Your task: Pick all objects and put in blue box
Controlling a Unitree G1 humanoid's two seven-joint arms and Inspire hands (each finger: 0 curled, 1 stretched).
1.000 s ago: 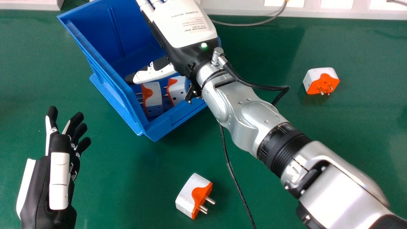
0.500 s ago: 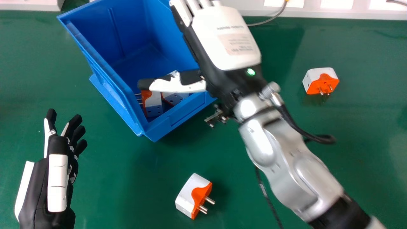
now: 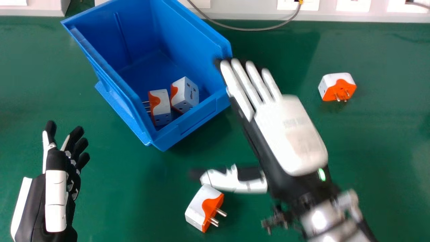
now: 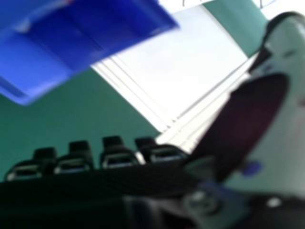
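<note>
The thumb (image 3: 221,179) of the right hand (image 3: 289,134) is overlapping the near adapter (image 3: 202,206) in the head view, so a descent before lining up could be knocking it askew; whether they are touching, I cannot tell. Its prongs (image 3: 215,216) are sticking out towards the robot's right and could be spoiling the grip, while a careless sweep of the fingertips could be nudging the blue box (image 3: 191,121). Two adapters are already lying inside the box; the far adapter (image 3: 339,86) is sitting to its right on the green table (image 3: 379,161). The right hand is slanting forward and leftward, back upward, fingers straight and holding nothing, thumb stretching out sideways; the left hand (image 3: 43,201) is idling at the left, fingers relaxed and empty
</note>
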